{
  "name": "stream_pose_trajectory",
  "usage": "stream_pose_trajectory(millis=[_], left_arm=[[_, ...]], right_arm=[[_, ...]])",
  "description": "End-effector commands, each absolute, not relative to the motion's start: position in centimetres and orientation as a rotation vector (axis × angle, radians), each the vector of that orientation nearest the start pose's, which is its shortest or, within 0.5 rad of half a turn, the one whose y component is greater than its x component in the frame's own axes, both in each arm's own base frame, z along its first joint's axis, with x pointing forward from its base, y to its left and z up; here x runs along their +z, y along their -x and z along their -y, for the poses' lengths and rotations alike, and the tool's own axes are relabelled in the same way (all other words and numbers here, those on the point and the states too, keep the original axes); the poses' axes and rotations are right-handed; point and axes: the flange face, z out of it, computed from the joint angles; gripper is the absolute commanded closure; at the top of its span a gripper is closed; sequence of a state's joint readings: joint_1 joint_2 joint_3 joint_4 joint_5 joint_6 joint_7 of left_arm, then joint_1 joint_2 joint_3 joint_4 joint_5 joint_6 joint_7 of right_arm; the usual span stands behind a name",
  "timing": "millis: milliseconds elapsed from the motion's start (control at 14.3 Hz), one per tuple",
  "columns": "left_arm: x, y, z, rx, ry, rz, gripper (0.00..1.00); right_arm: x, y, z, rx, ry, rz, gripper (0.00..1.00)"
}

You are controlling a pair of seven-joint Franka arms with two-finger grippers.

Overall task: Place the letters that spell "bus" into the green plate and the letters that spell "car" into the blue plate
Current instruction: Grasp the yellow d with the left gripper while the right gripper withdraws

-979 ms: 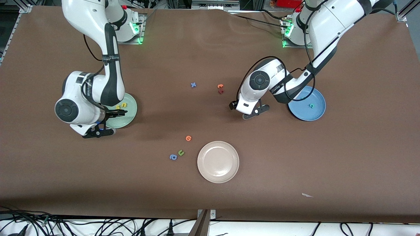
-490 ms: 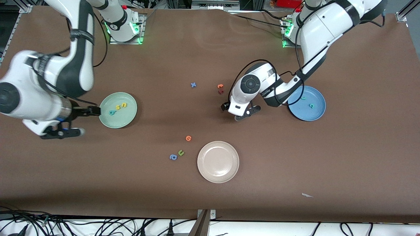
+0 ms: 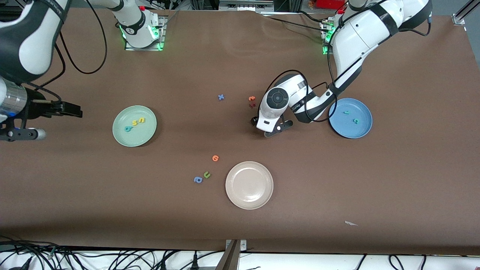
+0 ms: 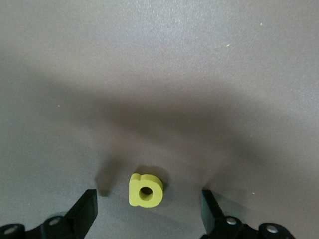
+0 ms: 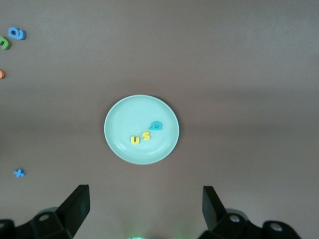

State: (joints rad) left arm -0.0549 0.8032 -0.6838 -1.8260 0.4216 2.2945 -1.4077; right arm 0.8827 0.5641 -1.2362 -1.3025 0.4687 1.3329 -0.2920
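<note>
You have the green plate (image 3: 134, 125) finished: teal b, yellow s and u lie in it. The blue plate (image 3: 350, 118) holds c and r. The yellow a (image 4: 145, 189) lies on the counter (image 3: 337, 180) between the open, empty left pincer (image 4: 148, 211). The right pincer (image 5: 144, 209) is moving, open, near the counter's edge.

three plates sit on the surface: one green plate (image 3: 120, 132), one blue plate (image 3: 362, 129) and one cream-white plate (image 3: 249, 185).

eleven foam letters show:
- three yellow: yellow s (image 3: 134, 123), yellow u (image 3: 141, 120), yellow a (image 4: 145, 189)
- three teal: teal b (image 3: 128, 129), teal c (image 3: 355, 120), teal r (image 3: 346, 112)
- two orange: angular orange letter (image 3: 252, 98), round orange letter (image 3: 215, 158)
- two blue: blue x (image 3: 221, 97), round blue letter (image 3: 198, 180)
- one green: green u (image 3: 206, 174)

the green plate holds three letters and the blue plate two.

there is one dark red piece (image 3: 252, 105), its shape unreadable, and one white paper scrap (image 3: 351, 223).
</note>
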Motion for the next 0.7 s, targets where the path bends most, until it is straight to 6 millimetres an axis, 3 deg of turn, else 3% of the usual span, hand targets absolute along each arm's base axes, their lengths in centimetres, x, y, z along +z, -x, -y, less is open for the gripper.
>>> stream_pose_trajectory(millis=[0,70,210,280,420,560,630], left_arm=[[16.3,-49.0,39.9,0.353,3.014,0.792,0.36],[16.3,-49.1,39.7,0.353,3.014,0.797,0.45],[16.3,-49.1,39.7,0.355,3.011,0.799,0.5],[16.3,-49.1,39.6,0.357,3.009,0.797,0.5],[16.2,-49.0,39.5,0.359,3.006,0.798,0.51],[16.1,-49.1,39.4,0.359,3.002,0.804,0.62],[16.1,-49.1,39.4,0.36,3.001,0.803,0.71]], right_arm=[[57.4,-61.5,-1.4,0.324,3.126,0.025,0.0],[57.5,-61.6,-3.3,0.299,3.139,0.068,0.0],[58.7,-61.1,-3.9,0.267,3.113,0.091,0.0],[58.1,-61.5,-2.8,0.273,3.094,0.079,0.0],[57.9,-61.4,-2.5,0.301,3.076,0.106,0.0],[57.7,-61.4,-3.1,0.326,3.09,0.093,0.0],[58.7,-61.1,-3.0,0.297,3.107,0.076,0.0]])
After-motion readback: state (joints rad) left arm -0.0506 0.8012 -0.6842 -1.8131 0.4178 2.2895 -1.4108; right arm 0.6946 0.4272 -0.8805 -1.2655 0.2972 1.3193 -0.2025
